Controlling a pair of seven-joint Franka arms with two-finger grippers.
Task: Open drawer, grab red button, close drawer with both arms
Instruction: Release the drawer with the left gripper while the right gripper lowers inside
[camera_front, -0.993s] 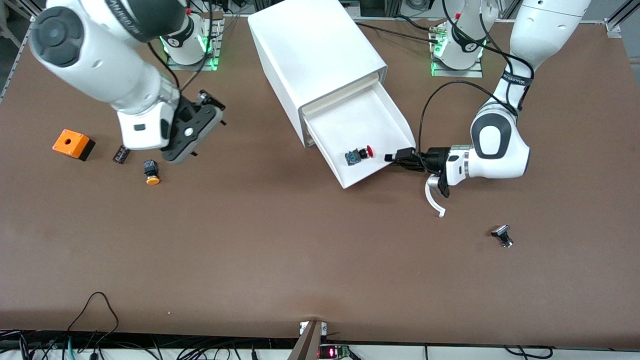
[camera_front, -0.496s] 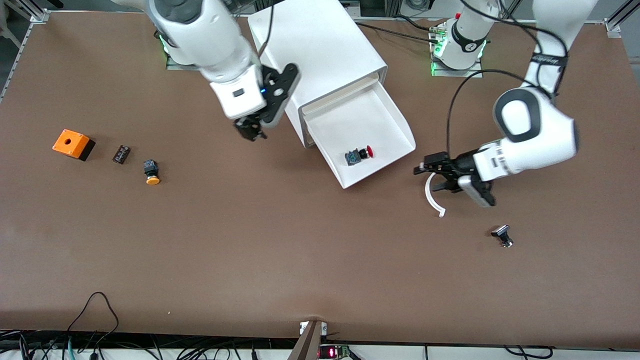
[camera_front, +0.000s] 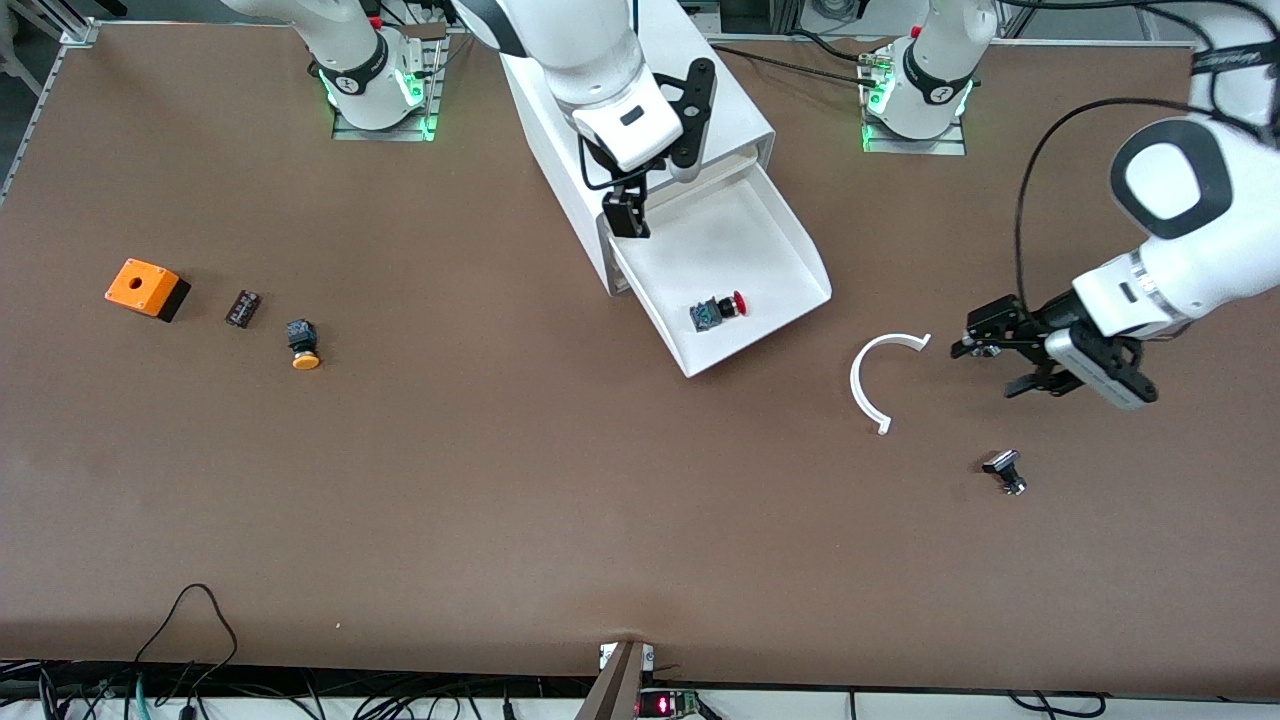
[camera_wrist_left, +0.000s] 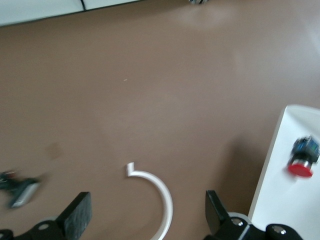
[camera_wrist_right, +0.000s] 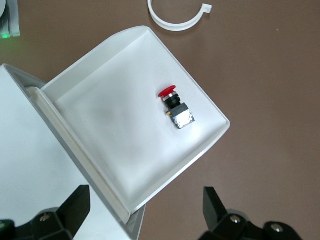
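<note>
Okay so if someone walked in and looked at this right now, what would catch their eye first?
Probably the open drawer sticking out of the white cabinet mid-table, with the red-capped button lying inside near its front. The right gripper hangs open over the drawer's inner end, while the left gripper, also open, is over bare table toward the left arm's end, beside a white curved strip.

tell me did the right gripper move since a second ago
Yes. The right gripper has swung from above the orange-capped button toward the left arm's end, and is now over the cabinet edge of the open drawer.
</note>
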